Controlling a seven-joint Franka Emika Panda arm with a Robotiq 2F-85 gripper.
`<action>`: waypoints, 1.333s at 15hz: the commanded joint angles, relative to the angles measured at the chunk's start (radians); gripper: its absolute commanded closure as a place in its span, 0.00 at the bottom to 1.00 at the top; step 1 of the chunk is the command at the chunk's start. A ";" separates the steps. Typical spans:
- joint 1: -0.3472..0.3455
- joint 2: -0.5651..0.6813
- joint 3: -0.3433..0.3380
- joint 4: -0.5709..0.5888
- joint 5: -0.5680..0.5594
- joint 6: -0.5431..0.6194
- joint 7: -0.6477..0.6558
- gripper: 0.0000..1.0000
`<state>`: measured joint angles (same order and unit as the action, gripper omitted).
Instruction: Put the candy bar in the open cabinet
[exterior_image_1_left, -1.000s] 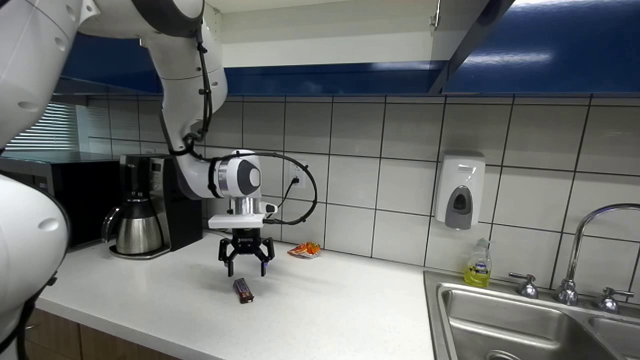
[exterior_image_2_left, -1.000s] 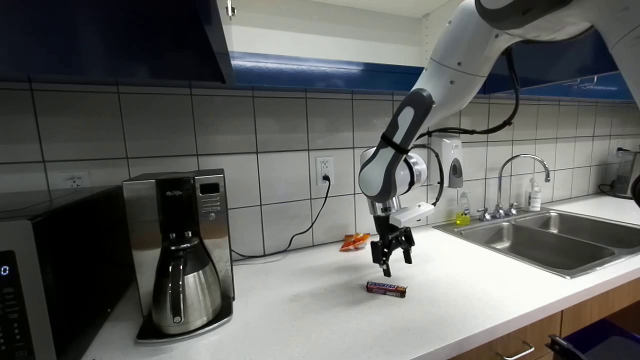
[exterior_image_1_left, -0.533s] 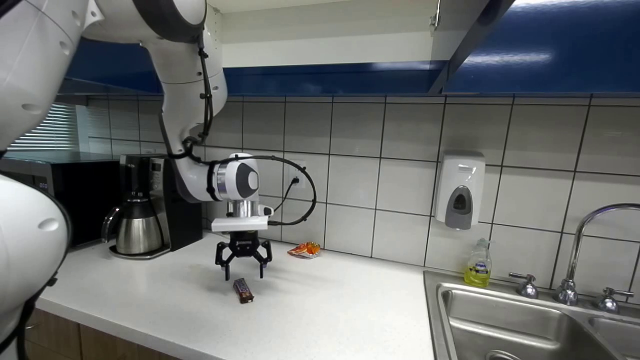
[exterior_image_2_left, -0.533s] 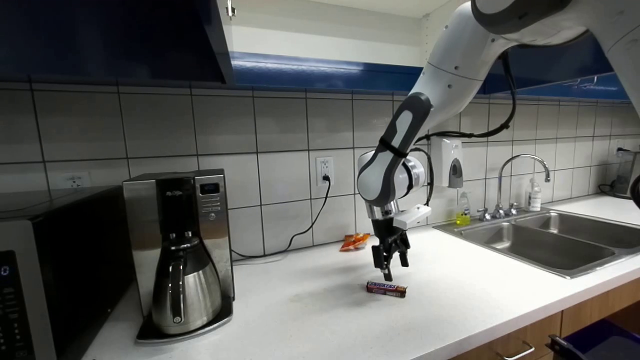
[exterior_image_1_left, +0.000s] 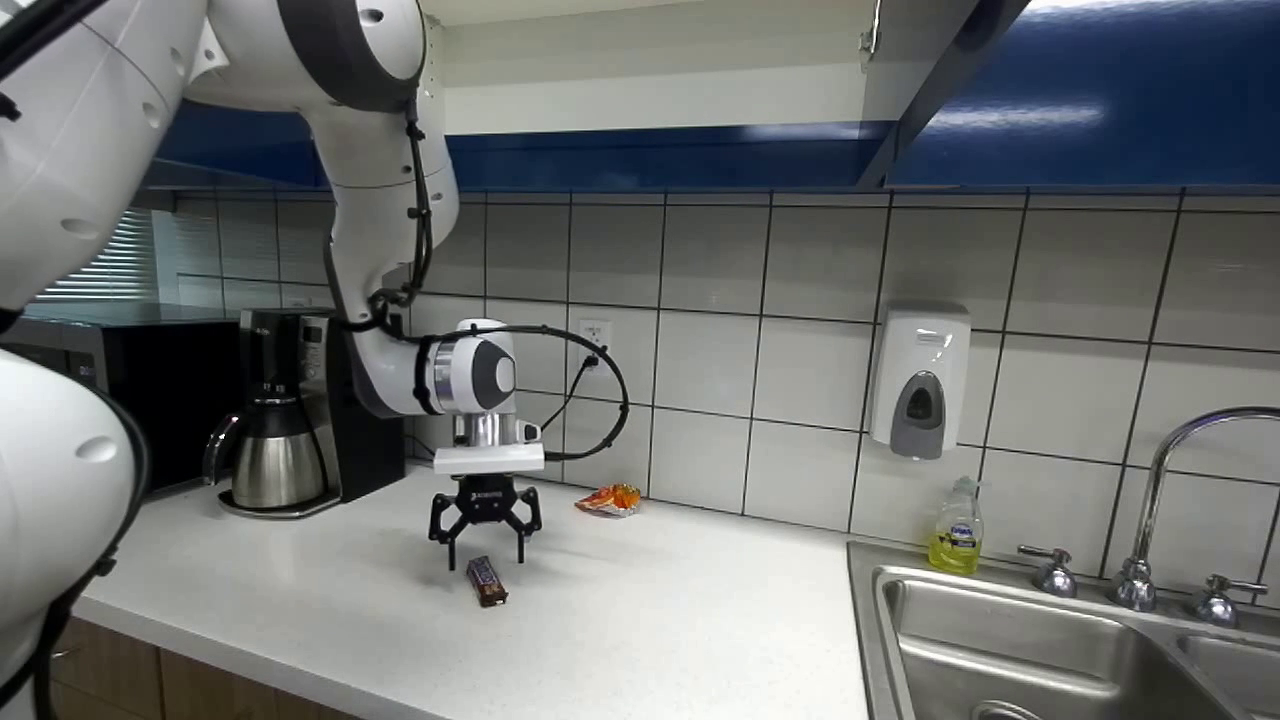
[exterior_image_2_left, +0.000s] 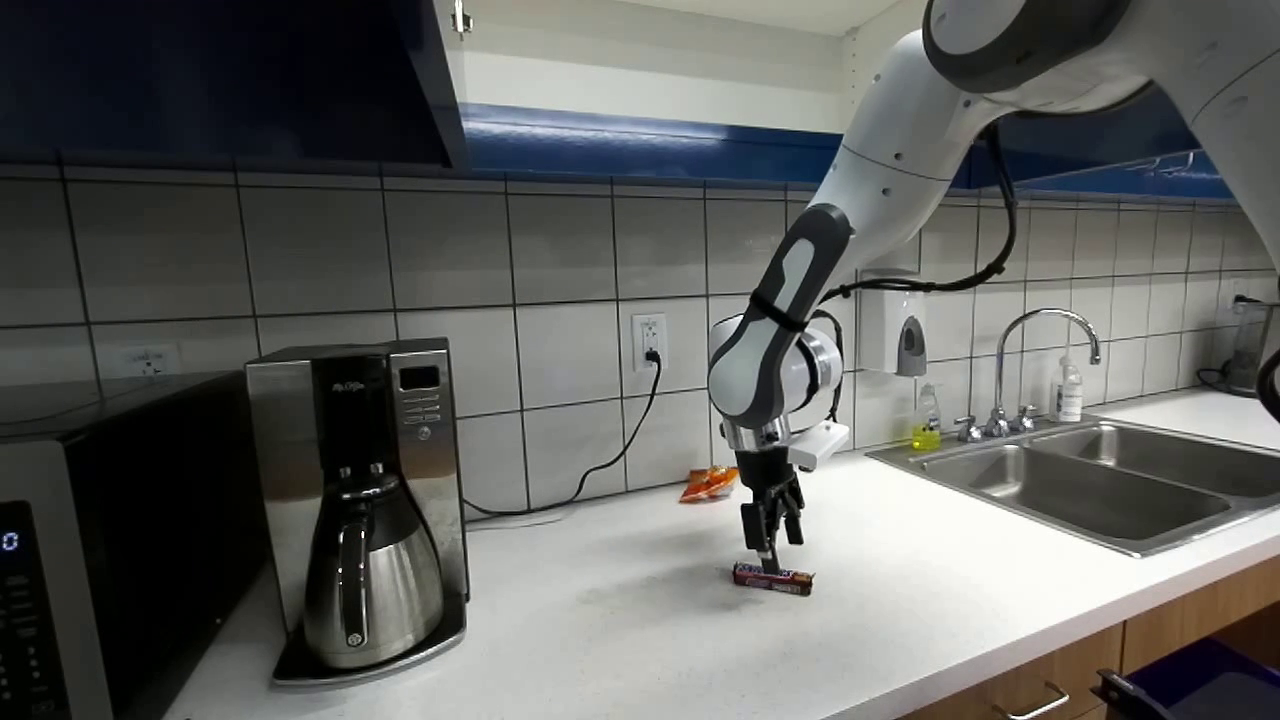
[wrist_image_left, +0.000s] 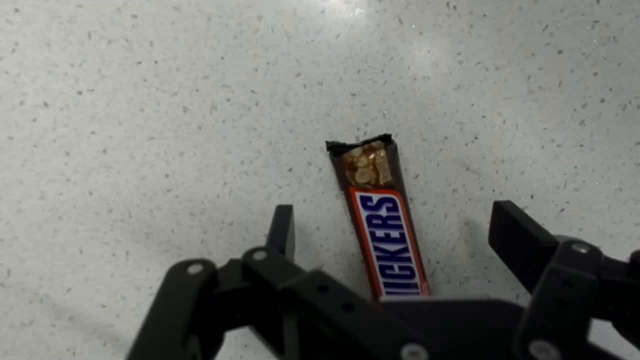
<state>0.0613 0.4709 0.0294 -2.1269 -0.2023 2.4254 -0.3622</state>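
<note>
While the candy bar (wrist_image_left: 382, 220) lies in the same spot as half a second ago, the gripper (exterior_image_1_left: 486, 556) stands lower over it, and in an exterior view one fingertip (exterior_image_2_left: 769, 565) now overlaps the bar's upper edge; whether they touch, I cannot tell. Its fingers are released and spread wide, and the bar rests on the pale speckled counter (exterior_image_1_left: 640, 620) beneath the gripper, between the two fingers in the wrist view, with a gap on either side. Seen from there it slants: a dark brown wrapper with a black crimped end, a picture of nuts and caramel, then a red-edged white panel with blue lettering that runs behind the gripper's body.

High above the gripper, the open cabinet (exterior_image_1_left: 650, 90) shows part of its white interior over a glossy blue lower front. Off to one side, well apart from the gripper, a steel coffee pot (exterior_image_2_left: 390, 605) stands in its coffee maker (exterior_image_2_left: 350, 420), its contents hidden. On the opposite side is the metal sink (exterior_image_1_left: 872, 625), with a bottle (exterior_image_1_left: 956, 535) of yellow liquid at its back edge. Just behind the gripper lies an orange packet (exterior_image_1_left: 608, 500).
</note>
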 joint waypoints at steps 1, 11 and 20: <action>-0.029 0.029 0.024 0.033 -0.021 0.016 -0.060 0.00; -0.033 0.075 0.039 0.064 -0.025 0.026 -0.137 0.00; -0.026 0.090 0.034 0.071 -0.046 0.017 -0.141 0.00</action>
<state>0.0573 0.5545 0.0446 -2.0724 -0.2175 2.4494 -0.4912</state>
